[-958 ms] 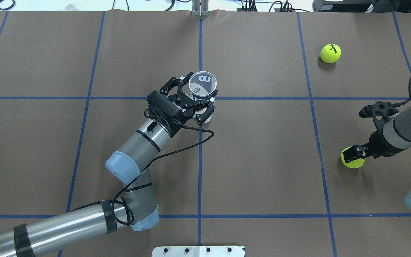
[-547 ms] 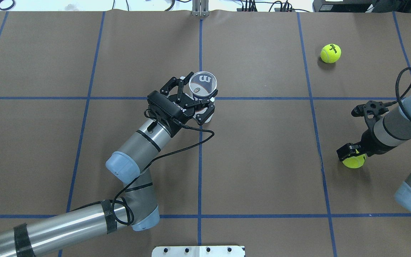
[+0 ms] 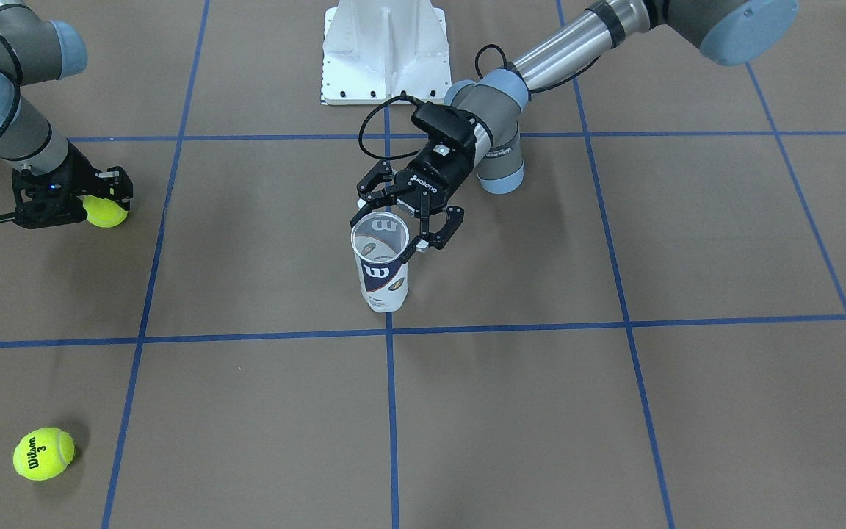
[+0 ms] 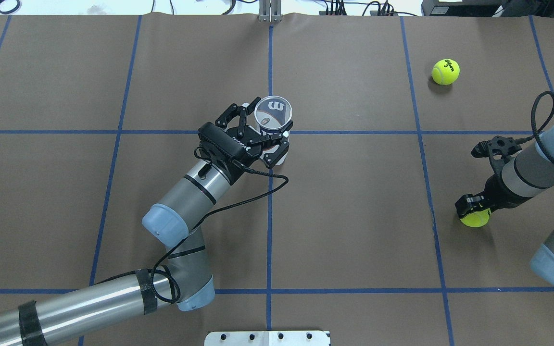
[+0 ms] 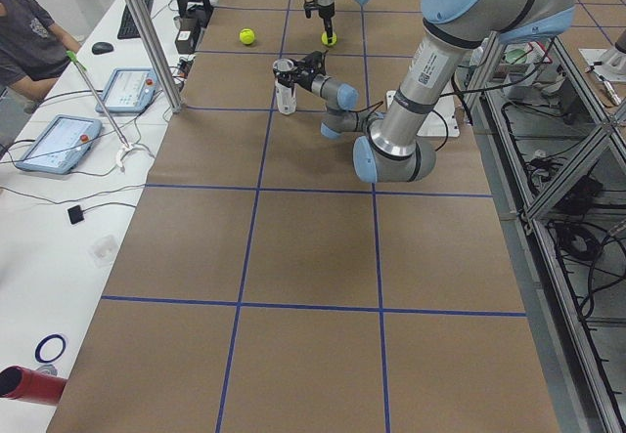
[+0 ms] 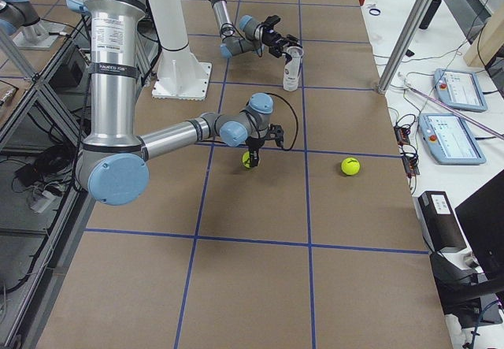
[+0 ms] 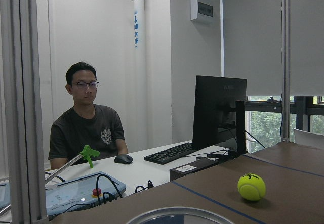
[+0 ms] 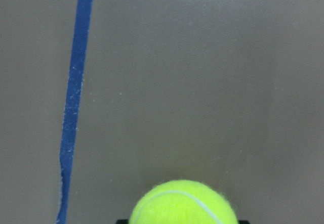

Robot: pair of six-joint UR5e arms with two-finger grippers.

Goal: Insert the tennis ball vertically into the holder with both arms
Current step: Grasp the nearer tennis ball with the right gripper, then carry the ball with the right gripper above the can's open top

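The holder [image 4: 273,114], a clear can with a navy "W" label, stands upright and open-topped near the table's middle [image 3: 384,275]. My left gripper [image 4: 265,132] is shut on its upper part from the side [image 3: 397,231]; only the holder's rim [image 7: 177,216] shows in the left wrist view. My right gripper [image 4: 473,214] points down and is shut on a yellow tennis ball [image 4: 476,220] at the table's right side [image 3: 106,213]. The ball fills the bottom of the right wrist view [image 8: 185,204]. I cannot tell whether it touches the table.
A second tennis ball [image 4: 445,71] lies loose at the far right [image 3: 43,454]. The white base pedestal [image 3: 386,51] stands at the near edge. Blue tape lines [image 4: 270,216] cross the brown table. An operator [image 7: 88,123] sits beyond the far edge.
My right arm has come down a little and its jaws have moved closer together, with the ball staying in about the same spot. The left arm and holder have not moved.
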